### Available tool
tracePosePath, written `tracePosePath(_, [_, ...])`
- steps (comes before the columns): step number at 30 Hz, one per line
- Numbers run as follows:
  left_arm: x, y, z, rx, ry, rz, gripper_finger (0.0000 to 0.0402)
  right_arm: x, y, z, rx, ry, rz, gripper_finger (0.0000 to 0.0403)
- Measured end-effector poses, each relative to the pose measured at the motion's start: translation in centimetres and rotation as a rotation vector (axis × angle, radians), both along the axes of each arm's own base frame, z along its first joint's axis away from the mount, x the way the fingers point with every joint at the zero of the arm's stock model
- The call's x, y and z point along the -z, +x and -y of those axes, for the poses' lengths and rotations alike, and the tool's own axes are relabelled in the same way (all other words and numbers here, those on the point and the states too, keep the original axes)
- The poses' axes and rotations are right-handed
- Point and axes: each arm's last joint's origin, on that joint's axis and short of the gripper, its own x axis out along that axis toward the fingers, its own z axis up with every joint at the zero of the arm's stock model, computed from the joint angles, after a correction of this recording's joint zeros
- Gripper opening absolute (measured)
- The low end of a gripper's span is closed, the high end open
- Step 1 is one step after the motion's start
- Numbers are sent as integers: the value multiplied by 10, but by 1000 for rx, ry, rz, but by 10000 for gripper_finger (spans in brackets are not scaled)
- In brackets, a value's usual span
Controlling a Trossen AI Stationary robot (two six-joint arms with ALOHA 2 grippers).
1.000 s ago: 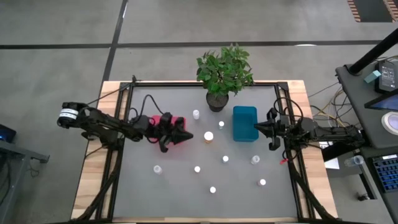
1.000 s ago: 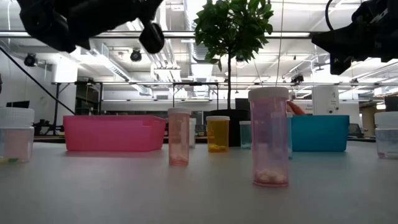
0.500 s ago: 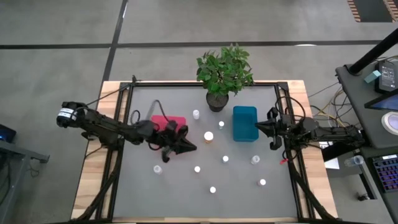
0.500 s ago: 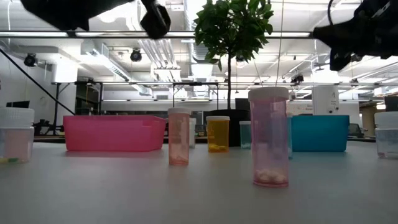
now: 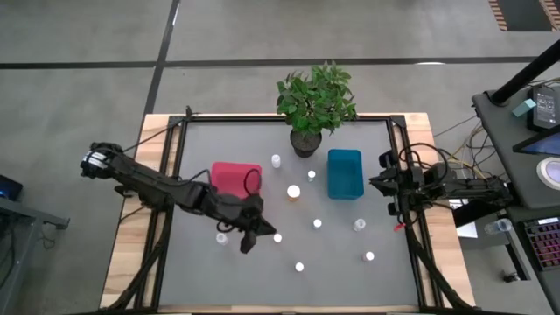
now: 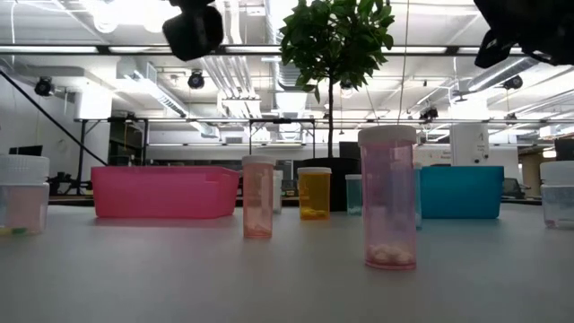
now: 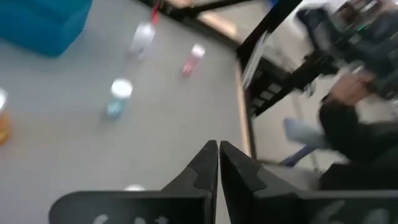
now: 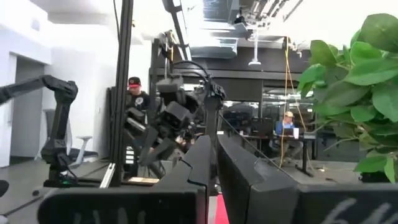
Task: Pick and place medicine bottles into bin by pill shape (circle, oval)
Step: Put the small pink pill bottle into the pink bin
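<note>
Starting at the left of the overhead frame, your left arm reaches in across the grey table (image 5: 201,280) and its left gripper (image 5: 252,241) sits in the lower middle, below the red bin (image 5: 236,178). Its fingers (image 7: 202,168) are pressed together with nothing between them (the wrist camera shows the two tips meeting). A white-capped bottle (image 5: 222,237) stands just to its left and another bottle (image 5: 277,237) just to its right; you can't tell from above whether either one touches the gripper.

Moving toward the centre, the orange bottle (image 5: 293,192) stands between the red bin and the teal bin (image 5: 345,173), with a small bottle (image 5: 276,161) above it, near the dark pot of the green plant (image 5: 317,98). More bottles are scattered in the lower middle: one (image 5: 317,223) below the teal bin, one (image 5: 299,267) lower still, and two (image 5: 360,225) toward the lower right.

At the right edge of the table, your right gripper (image 5: 385,184) waits beside the teal bin, its fingers (image 8: 239,163) closed together and empty.
</note>
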Motion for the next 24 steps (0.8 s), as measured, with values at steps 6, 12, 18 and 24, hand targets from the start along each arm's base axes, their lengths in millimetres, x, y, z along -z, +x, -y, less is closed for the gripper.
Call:
tracePosePath(6, [-3, -1, 14, 43, 57, -147, 0, -6, -2, 0, 21, -49, 23, 18])
tracePosePath(12, [-2, 6, 33, 105, 94, -234, 0, -20, -5, 0, 39, -99, -23, 18])
tracePosePath(18, [1, 31, 53, 120, 103, -257, 0, -26, -8, 0, 33, -105, -153, 18])
tracePosePath(24, [15, 62, 69, 106, 155, -345, 0, -27, -9, 0, 39, -126, -154, 18])
